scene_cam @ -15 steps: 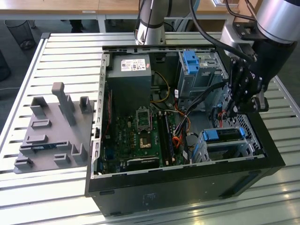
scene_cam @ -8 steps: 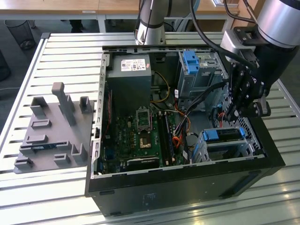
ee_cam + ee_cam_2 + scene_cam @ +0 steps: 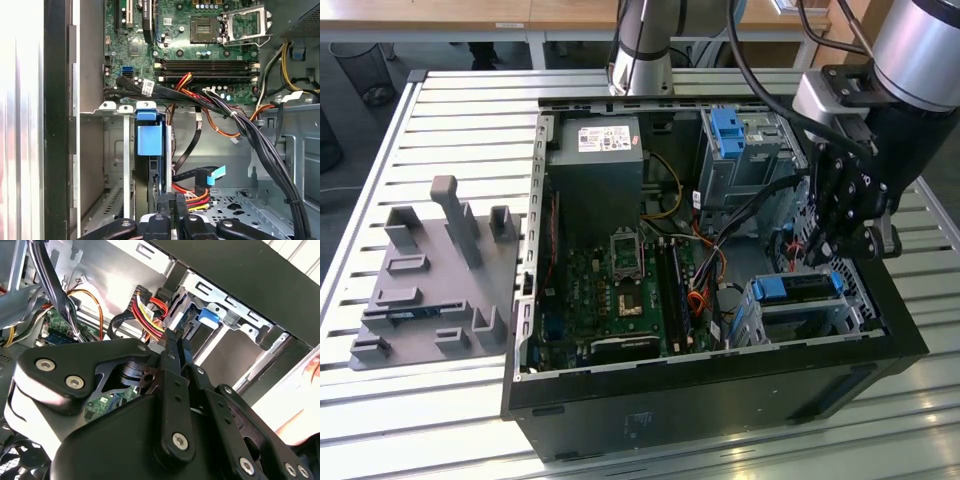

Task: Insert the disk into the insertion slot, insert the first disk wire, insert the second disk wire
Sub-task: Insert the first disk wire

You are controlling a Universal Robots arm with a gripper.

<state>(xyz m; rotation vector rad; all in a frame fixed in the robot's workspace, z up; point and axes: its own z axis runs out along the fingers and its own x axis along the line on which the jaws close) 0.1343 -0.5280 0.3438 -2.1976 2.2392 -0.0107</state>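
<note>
The disk, framed by its blue carrier, sits inside the insertion slot, a low silver cage at the case's front corner on the exterior view's right. In the first wrist view the disk shows edge-on between the slot's walls. My gripper hangs just behind the disk. Its fingers are shut on nothing; a black connector with red, yellow and black wires hangs loose beside them. The same connector sits outside my gripper. A second black cable with a blue plug lies loose beside it.
A thick bundle of black cables crosses the case above the slot. The motherboard, power supply and a taller grey bay with a blue tab stand in the case. A grey fixture plate lies on the table at the exterior view's left.
</note>
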